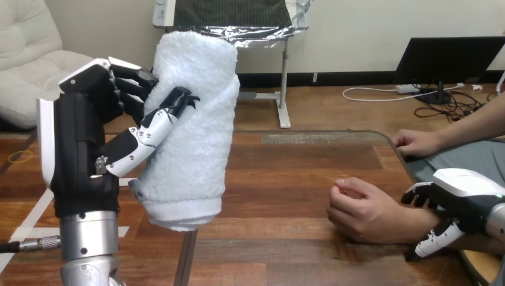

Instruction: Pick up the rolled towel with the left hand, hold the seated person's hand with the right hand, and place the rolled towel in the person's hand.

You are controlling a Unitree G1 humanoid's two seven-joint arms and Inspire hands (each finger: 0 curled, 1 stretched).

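Holding the rolled towel (193, 125) upright off the counter (286, 179) at 9 o'clock, the left robot hand (113, 119) wraps it ready for handover, while the right robot hand (455, 199) at 4 o'clock is open around the person's wrist (412, 221), likely about to steady the person's hand (363, 210).

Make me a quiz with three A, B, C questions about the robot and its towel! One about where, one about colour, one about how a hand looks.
1. Where is the rolled towel?
A) on the floor
B) in the robot's left hand, lifted above the table
C) in the person's nearer hand

2. What colour is the towel?
A) white
B) blue
C) red

3. How is the person's nearer hand?
A) loosely curled and empty
B) flat and wide open
C) squeezing the towel

Answers:
1 B, because the left hand's fingers wrap the towel and it hangs clear of the table.
2 A, because it is white all over.
3 A, because its fingers bend inward with nothing in them.
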